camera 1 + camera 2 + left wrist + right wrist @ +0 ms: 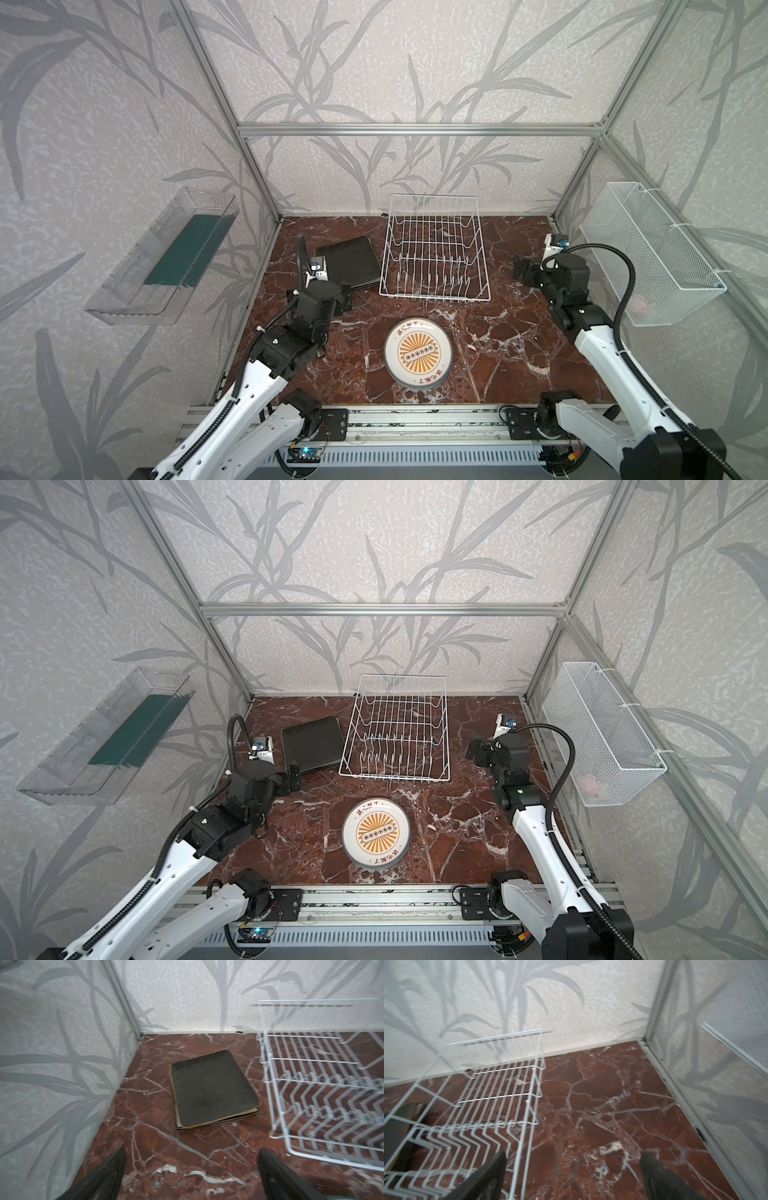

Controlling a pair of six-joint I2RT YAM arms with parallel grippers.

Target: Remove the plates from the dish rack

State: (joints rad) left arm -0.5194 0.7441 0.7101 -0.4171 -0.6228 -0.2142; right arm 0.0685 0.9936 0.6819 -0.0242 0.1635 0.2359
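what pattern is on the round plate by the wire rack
An orange sunburst on the round white grey-rimmed plate, clearest in a top view.

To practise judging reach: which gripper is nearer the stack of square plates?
Left. The left gripper hangs just short of the stack; the right gripper is on the dish rack's other side.

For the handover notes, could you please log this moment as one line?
dish rack empty; square plates stacked beside it; round plates stacked in front; left gripper open; right gripper open
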